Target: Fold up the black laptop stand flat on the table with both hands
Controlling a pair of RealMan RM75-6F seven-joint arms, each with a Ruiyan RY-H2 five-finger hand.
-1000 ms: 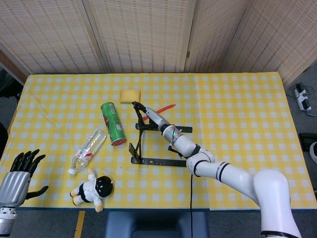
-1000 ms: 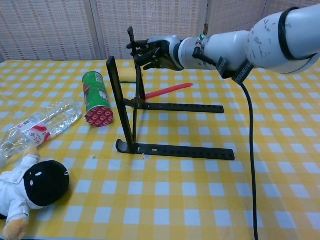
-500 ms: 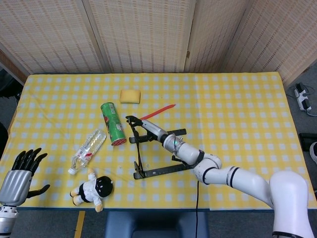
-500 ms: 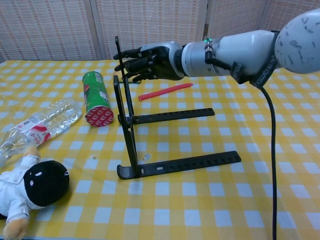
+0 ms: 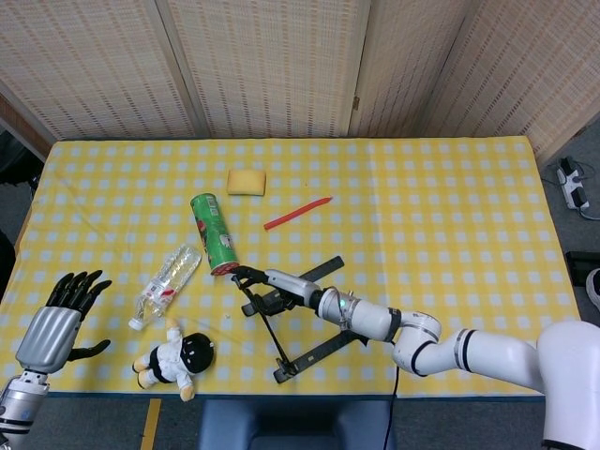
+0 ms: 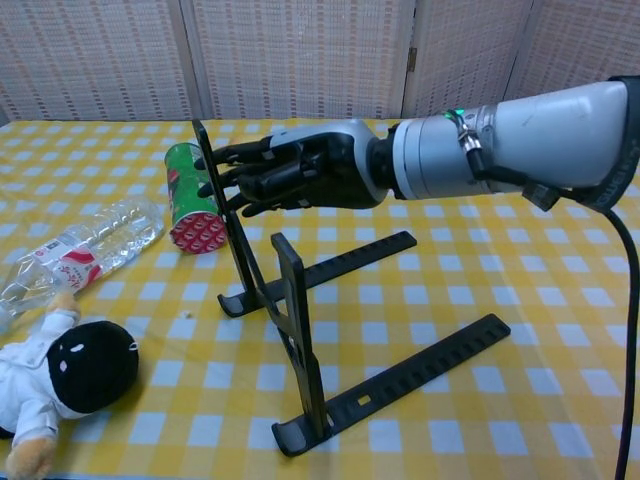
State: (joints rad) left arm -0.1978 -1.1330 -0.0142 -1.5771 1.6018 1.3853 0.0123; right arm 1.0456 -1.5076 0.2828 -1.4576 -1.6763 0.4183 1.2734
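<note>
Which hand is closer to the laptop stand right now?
The right hand: its fingers are on an upright of the laptop stand. The left hand is open, far off near the table's front left corner, beyond the doll.

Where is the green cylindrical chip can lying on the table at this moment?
In the head view, the green cylindrical chip can lies left of centre on the yellow checked tablecloth, between the clear plastic bottle and the black laptop stand.

Black stand (image 6: 300,330) – yellow-and-white checked tablecloth (image 5: 450,197) – green can (image 5: 214,232)
</note>
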